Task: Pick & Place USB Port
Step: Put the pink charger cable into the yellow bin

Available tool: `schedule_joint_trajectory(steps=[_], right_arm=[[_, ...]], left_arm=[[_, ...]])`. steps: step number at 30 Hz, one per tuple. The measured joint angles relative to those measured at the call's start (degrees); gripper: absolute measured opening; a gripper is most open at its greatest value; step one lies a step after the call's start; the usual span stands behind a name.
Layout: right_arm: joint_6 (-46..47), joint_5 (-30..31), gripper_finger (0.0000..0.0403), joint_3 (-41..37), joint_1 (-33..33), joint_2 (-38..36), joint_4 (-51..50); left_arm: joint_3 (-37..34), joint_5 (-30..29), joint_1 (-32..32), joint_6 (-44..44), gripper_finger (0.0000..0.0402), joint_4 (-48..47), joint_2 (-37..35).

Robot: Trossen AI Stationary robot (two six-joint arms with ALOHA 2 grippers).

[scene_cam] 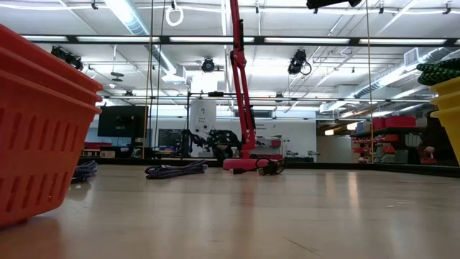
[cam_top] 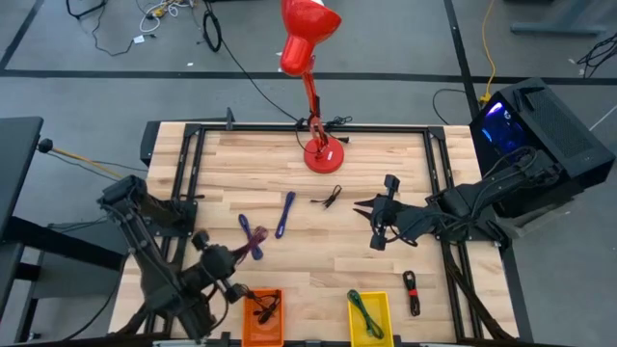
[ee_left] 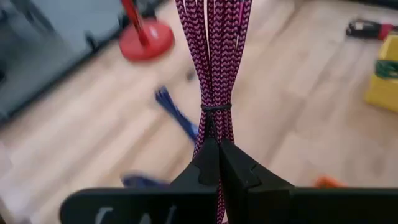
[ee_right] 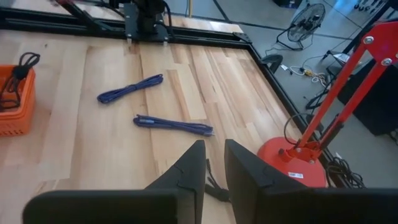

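A magenta braided cable bundle, bound by a thin black tie, is in my left gripper, which is shut on it near the table's near-left part, beside the orange bin. The bundle crosses a blue cable in the high view. My right gripper hovers right of centre, its fingers open by a narrow gap. A black cable lies on the table just ahead of it. My left gripper pinches the magenta bundle between its two fingertips, just behind the black tie. The bundle runs along the fingers and sticks out straight ahead of them. Its far end leaves the wrist picture, so I cannot tell whether it rests on the table.
A red desk lamp stands on its base at the far middle. A second blue cable lies at centre. The orange bin holds a black cable and the yellow bin a green one, both at the near edge. A black-and-red cable lies near-right.
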Motion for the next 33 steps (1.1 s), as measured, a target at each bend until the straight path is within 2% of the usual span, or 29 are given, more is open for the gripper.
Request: schedule_joint_trajectory(steps=[4, 7, 12, 16, 20, 28, 33], right_arm=[[-1.0, -1.2, 0.0061, 0.0, 0.0, 0.0, 2.1], [-4.7, -4.7, 0.0061, 0.0, 0.0, 0.0, 7.3], [-10.9, -12.0, 0.0061, 0.0, 0.0, 0.0, 17.5], [-13.8, -15.6, 0.0061, 0.0, 0.0, 0.2, 22.2], [-14.4, -18.2, 0.0061, 0.0, 0.0, 0.2, 23.1], [-16.6, -19.8, 0.0062, 0.0, 0.0, 0.3, 23.5], [-19.0, -19.9, 0.008, 0.0, 0.0, 0.3, 26.3]], left_arm=[[0.0, -5.5, 3.2, 8.2, 0.0001, 0.9, -0.2], [0.0, -7.7, 6.5, 16.3, 0.0001, 4.3, -1.4], [0.0, -7.7, 12.6, 38.9, 0.0, 20.7, -3.6], [0.0, -1.8, 17.4, 61.2, 0.0, 37.0, -4.1], [0.0, 4.6, 22.5, 76.7, 0.0, 48.9, -4.1], [0.0, 18.1, 30.5, 88.2, 0.0, 60.9, -4.1], [0.0, 21.5, 32.7, 90.9, 0.0, 64.4, -4.1]])
